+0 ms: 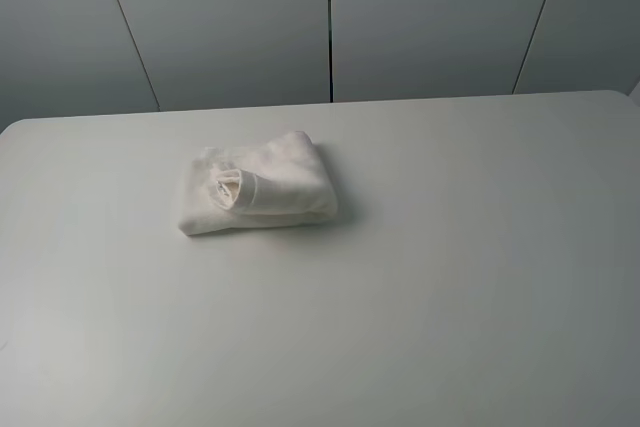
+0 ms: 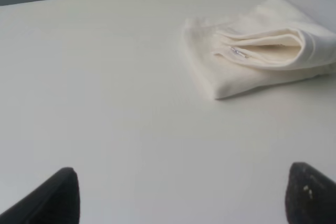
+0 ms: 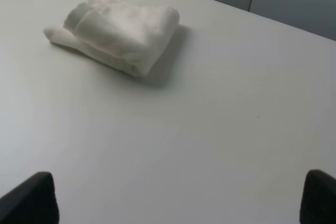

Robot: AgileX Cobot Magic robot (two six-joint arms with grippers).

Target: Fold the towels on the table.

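Note:
An off-white towel [image 1: 258,195] lies folded into a thick bundle on the white table [image 1: 450,277], left of centre and toward the back. Its layered open edge with a small label shows in the left wrist view on the towel [image 2: 262,45]. My left gripper [image 2: 186,195] is open, its dark fingertips [image 2: 60,195] spread wide over bare table, well short of the towel. My right gripper [image 3: 176,198] is open too, with nothing between its fingers; the towel [image 3: 118,32] lies far ahead of it. Neither arm shows in the exterior high view.
Grey wall panels [image 1: 330,17] stand behind the table's far edge. The table's rounded back corners show at left and right. Nothing besides the towel lies on the tabletop.

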